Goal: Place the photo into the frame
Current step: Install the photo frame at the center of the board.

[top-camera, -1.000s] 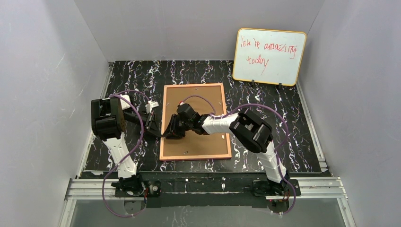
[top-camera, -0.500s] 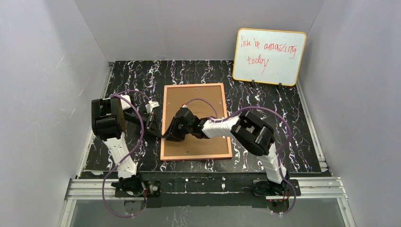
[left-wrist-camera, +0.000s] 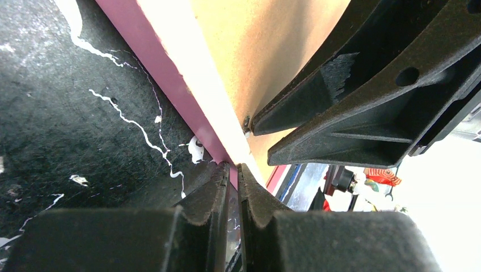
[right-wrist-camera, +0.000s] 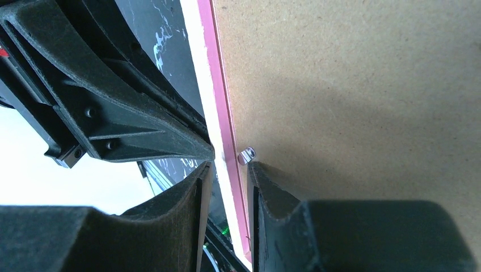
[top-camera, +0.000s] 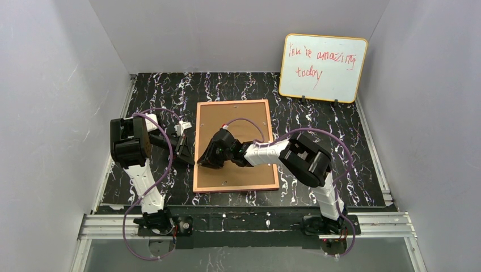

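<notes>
The left pincer (left-wrist-camera: 233, 168) is closed to a sliver on the pink rim of the frame (left-wrist-camera: 157, 62). Its wrist view shows that rim running straight into the narrow slit between the two fingertips. The right pincer (right-wrist-camera: 230, 170) stands partly apart astride the same rim, with one fingertip on the outer side. The other is on the brown backing board (right-wrist-camera: 351, 85), touching a small metal tab (right-wrist-camera: 247, 154). The right wrist view shows that tab. It also shows the left pincer's fingers meeting the rim just beyond.

From above, these details are lost under the two black pincers, which come together at the frame's left edge, below its middle. That view alone gives the whole frame. It lies back upward near the middle of the black marbled desk (top-camera: 317, 130), showing an orange-tan border around the brown board. A yellow-edged whiteboard (top-camera: 322, 68) with red writing stands well apart at the far right.
</notes>
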